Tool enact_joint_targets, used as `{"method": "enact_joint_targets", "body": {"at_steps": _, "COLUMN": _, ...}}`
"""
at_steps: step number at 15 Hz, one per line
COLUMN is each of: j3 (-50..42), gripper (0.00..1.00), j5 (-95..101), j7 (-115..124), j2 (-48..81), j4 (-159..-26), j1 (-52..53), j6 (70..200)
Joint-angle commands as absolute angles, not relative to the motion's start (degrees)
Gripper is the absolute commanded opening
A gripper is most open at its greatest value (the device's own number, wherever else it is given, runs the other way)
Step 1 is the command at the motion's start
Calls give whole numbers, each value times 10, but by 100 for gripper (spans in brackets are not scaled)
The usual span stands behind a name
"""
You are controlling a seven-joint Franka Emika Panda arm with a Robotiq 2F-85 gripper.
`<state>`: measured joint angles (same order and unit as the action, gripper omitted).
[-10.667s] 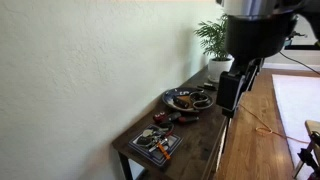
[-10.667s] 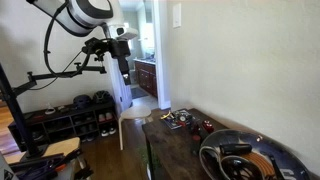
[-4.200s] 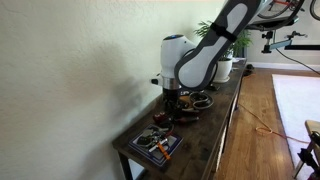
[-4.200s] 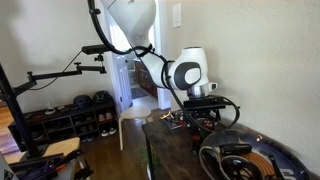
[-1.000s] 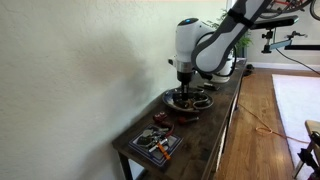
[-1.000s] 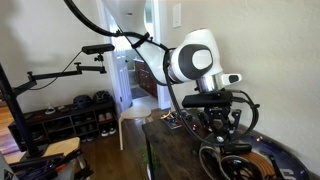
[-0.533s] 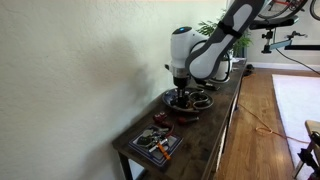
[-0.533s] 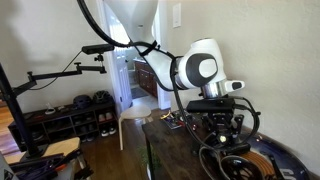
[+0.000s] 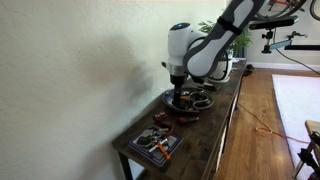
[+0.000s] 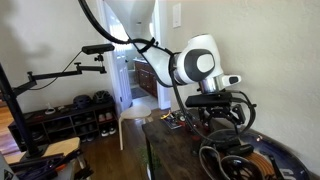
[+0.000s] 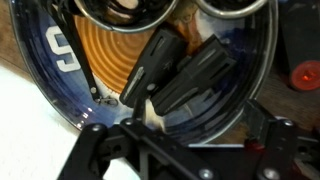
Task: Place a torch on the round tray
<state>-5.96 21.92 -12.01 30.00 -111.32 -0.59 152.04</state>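
The round tray (image 11: 262,70) is a shallow dark dish with a silvery rim and an orange spiral mat inside. It also shows in both exterior views (image 9: 203,103) (image 10: 212,160). A black torch (image 11: 198,76) lies in it, next to another black cylinder (image 11: 148,60). My gripper (image 11: 182,133) hangs just above the tray's near edge with its fingers spread wide and nothing between them. In both exterior views the gripper (image 9: 178,94) (image 10: 222,122) is right over the tray.
A flat rectangular dark tray (image 9: 155,144) with orange and white bits lies at the table's near end. Small red and dark items (image 9: 164,119) sit between the trays, and a red one (image 11: 304,73) lies beside the round tray. A potted plant (image 9: 218,40) stands at the far end. The wall runs along the table.
The arm has moved a long way to the round tray and come down. The gripper is now over the round tray.
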Motion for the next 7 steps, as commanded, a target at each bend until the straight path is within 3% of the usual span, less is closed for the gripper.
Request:
{"method": "enact_joint_targets", "body": {"at_steps": 1, "j3": -46, "gripper": 100, "j5": 208, "j7": -110, "j2": 237, "j4": -1164, "j1": 4, "j6": 1502}}
{"method": "enact_joint_targets", "body": {"at_steps": 7, "j3": -32, "gripper": 100, "j5": 210, "j7": -120, "j2": 234, "j4": -1156, "j1": 8, "j6": 1501}}
